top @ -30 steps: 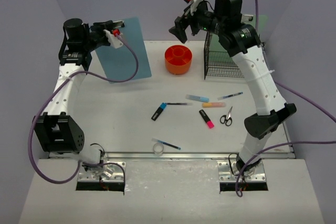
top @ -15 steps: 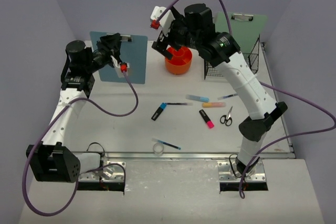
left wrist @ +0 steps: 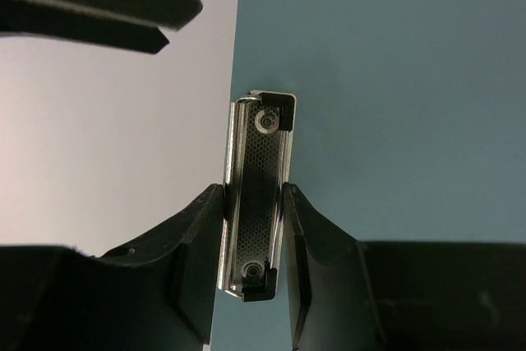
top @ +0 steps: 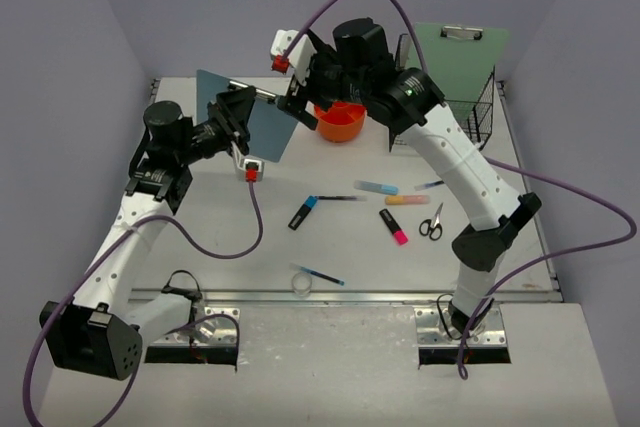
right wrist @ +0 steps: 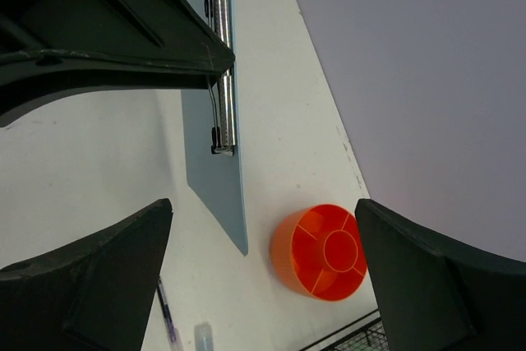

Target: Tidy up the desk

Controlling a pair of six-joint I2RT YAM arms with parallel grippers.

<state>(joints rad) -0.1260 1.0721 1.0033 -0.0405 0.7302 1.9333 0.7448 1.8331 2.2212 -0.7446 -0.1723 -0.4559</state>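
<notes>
desk (top: 200, 237): white top, fills the middle of the overhead view, lavender walls round it, arm bases at its near edge
left gripper (left wrist: 253, 203): narrow, clamped on the metal clip (left wrist: 256, 162) of the blue clipboard (top: 275, 132), one finger on each long side of the clip
blue clipboard: held up on edge over the back left of the desk, tilted; cannot tell if the low corner touches the top
right gripper (right wrist: 263, 207): jaws wide, nothing between them, over the back middle, just beside the clipboard's right edge
orange organizer (top: 340, 125): round, divided into compartments, back middle, partly under the right arm
wire rack (top: 455, 107): black, back right corner
green clipboard (top: 465, 57): upright in or behind the rack, cannot tell which
scissors (top: 432, 222): flat on the desk, right of centre
pink highlighter (top: 394, 227): just left of the scissors
light blue highlighter (top: 376, 187): centre, lying flat
orange highlighter (top: 407, 200): between the light blue one and the scissors
blue marker (top: 303, 213): centre left, apart from the others
pen (top: 322, 275): near front edge
tape roll (top: 300, 284): clear, touching or just beside the pen
</notes>
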